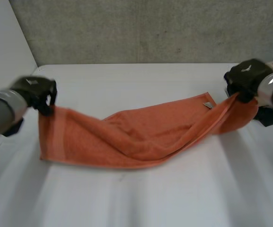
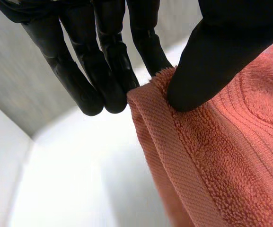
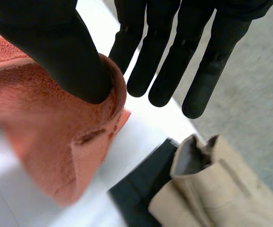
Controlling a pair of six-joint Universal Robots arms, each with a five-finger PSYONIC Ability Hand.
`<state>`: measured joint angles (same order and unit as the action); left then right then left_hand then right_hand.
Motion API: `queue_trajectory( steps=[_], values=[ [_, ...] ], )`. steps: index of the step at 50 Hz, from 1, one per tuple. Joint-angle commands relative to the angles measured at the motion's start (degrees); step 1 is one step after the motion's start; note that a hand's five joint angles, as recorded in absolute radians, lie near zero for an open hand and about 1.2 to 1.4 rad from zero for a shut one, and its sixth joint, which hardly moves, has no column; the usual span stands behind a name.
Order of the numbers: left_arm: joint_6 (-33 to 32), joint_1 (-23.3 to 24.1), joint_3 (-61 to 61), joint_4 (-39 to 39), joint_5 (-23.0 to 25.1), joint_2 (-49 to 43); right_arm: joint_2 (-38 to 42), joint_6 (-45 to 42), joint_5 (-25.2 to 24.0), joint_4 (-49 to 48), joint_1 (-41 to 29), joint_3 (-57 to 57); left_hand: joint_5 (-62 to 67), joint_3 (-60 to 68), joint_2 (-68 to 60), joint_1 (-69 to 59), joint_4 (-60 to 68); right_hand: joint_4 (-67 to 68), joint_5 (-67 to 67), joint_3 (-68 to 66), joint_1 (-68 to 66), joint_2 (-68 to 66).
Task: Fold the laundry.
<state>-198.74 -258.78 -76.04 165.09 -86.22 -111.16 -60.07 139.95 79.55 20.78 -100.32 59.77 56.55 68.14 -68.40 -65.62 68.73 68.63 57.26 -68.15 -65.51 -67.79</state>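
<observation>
My left hand (image 1: 37,92) and my right hand (image 1: 245,78) hold a long orange terry-cloth towel (image 1: 136,135) strung between them above the white table (image 1: 150,194), in front of a grey concrete wall (image 1: 150,28).

At the left, I pinch one corner of the towel, at its ribbed border: my thumb (image 2: 207,61) presses the cloth against the nearest finger, while the other fingers (image 2: 91,90) reach out straight beside the hem and touch nothing. That corner is lifted off the table, and the short edge below it hangs down to the surface.

At the right, my thumb (image 3: 60,52) clamps the rolled edge of the towel's far end against the first finger; the remaining fingers (image 3: 202,71) are extended and apart from the cloth. The end droops in a loose fold under my palm.

Between the two grips the towel sags, bunched lengthwise, its middle resting on the table. A small pale tag (image 1: 207,105) shows near the right end.

Beyond my right fingertips lie a beige folded garment (image 3: 216,189) and a dark cloth (image 3: 141,184) just beside it, at the table's edge.
</observation>
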Motion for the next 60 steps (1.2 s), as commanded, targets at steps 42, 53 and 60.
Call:
queue_trajectory(
  steps=[42,53,60],
  values=[
    [-17.12,-3.13,-22.31,10.69,7.82,-2.04,5.4,-4.33,6.24,-11.99,-3.56,10.89,-42.89,-44.48,44.74,41.96,-45.06,11.37,12.74,-11.85,-14.49,-12.21],
    [-19.23,-1.2,-17.12,16.14,4.84,-8.46,3.46,-4.33,5.18,-12.25,-3.48,13.62,-29.94,-31.53,31.79,29.01,-32.11,11.37,12.74,-11.85,-14.49,-12.21],
    [-20.9,-1.37,-15.28,17.55,3.43,-8.38,2.76,-4.42,4.48,-12.51,-3.3,14.85,3.16,1.57,-1.32,-4.1,0.99,11.37,12.74,-11.85,-14.49,-12.21]
  ],
)
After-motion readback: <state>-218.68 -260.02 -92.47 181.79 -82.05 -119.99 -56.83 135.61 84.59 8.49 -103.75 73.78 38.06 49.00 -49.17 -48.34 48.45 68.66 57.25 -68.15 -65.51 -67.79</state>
